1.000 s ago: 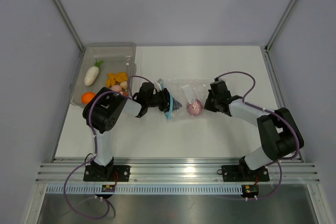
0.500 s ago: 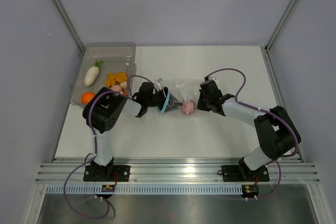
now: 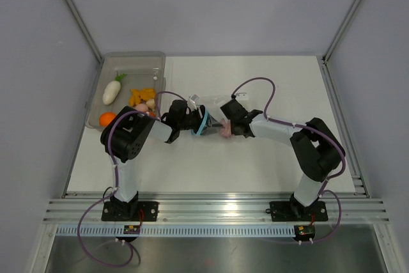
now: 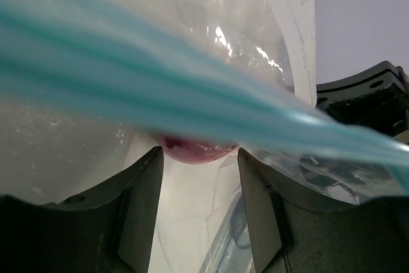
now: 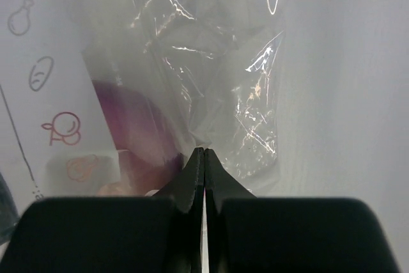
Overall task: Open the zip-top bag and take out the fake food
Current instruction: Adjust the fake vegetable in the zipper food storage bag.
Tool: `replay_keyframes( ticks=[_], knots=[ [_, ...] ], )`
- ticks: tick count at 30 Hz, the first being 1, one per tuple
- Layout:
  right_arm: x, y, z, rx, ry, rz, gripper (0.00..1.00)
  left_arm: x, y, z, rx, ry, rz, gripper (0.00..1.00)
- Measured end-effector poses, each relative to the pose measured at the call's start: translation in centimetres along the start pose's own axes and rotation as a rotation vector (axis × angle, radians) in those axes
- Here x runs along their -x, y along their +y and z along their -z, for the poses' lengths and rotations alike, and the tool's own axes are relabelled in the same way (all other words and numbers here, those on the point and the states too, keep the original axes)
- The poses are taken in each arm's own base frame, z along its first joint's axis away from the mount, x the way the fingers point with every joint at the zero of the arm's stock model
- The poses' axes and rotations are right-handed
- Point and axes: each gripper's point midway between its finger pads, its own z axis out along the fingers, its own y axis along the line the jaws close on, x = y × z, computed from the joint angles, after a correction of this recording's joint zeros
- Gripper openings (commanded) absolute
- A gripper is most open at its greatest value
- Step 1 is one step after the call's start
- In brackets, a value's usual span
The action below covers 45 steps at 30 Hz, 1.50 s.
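Note:
The zip-top bag (image 3: pixel 214 103) lies crumpled at mid-table, its light blue zip strip (image 3: pixel 204 123) curved around the tip of my left gripper (image 3: pixel 197 123). In the left wrist view the strip (image 4: pixel 160 94) crosses close to the camera. The left gripper (image 4: pixel 199 153) has its jaws apart, with clear film and the purple onion (image 4: pixel 195 150) just past the fingertips. My right gripper (image 3: pixel 229 117) is shut on the bag's clear film (image 5: pixel 211 62); its fingertips (image 5: pixel 204 153) pinch a fold beside the onion (image 5: pixel 134 126). In the top view the onion (image 3: pixel 225 131) lies inside the bag.
A smoky-grey tray (image 3: pixel 131 59) at the back left holds the white radish (image 3: pixel 112 92), an orange piece (image 3: pixel 107 118), yellow pieces (image 3: pixel 142 96) and a pinkish egg (image 3: pixel 142 107). Grey walls close in the table on three sides.
My right gripper has moved left with the bag's film, bunching the bag and carrying the onion toward the left gripper. The left arm has barely moved.

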Motion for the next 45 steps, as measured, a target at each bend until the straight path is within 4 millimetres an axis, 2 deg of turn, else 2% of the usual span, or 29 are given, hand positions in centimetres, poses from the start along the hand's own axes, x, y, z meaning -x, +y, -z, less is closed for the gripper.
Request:
replay_keyframes(
  ticks=[14, 19, 21, 22, 27, 37, 41, 44, 45],
  knots=[
    [-0.1, -0.2, -0.1, -0.049, 0.0, 0.076, 0.0, -0.1, -0.5, -0.2, -0.02, -0.002, -0.027, 0.69],
    [-0.2, 0.2, 0.1, -0.041, -0.001, 0.111, 0.0, -0.5, -0.4, -0.3, -0.013, 0.009, -0.036, 0.82],
    [-0.3, 0.5, 0.2, -0.035, -0.004, 0.124, 0.0, -0.6, -0.5, -0.5, -0.011, 0.015, -0.042, 0.83],
    [-0.3, 0.5, 0.2, -0.033, -0.005, 0.128, 0.0, -0.6, -0.6, -0.5, -0.012, 0.016, -0.045, 0.9],
    [-0.1, 1.0, 0.3, -0.019, -0.019, 0.152, 0.0, -0.4, -0.9, -0.9, -0.005, 0.019, -0.067, 0.95],
    [0.4, 2.1, 0.5, 0.015, -0.058, 0.174, 0.0, -0.2, -0.9, -1.1, 0.01, 0.023, -0.075, 0.98],
    [0.6, 2.3, 0.7, 0.034, -0.073, 0.173, 0.0, -0.1, -1.0, -1.1, 0.014, 0.025, -0.073, 0.95],
    [0.8, 2.5, 0.8, 0.042, -0.081, 0.171, 0.0, -0.1, -0.9, -1.1, 0.017, 0.027, -0.07, 0.91],
    [0.8, 2.5, 0.8, 0.046, -0.081, 0.172, 0.0, -0.2, -0.9, -1.2, 0.017, 0.028, -0.07, 0.86]
  ],
)
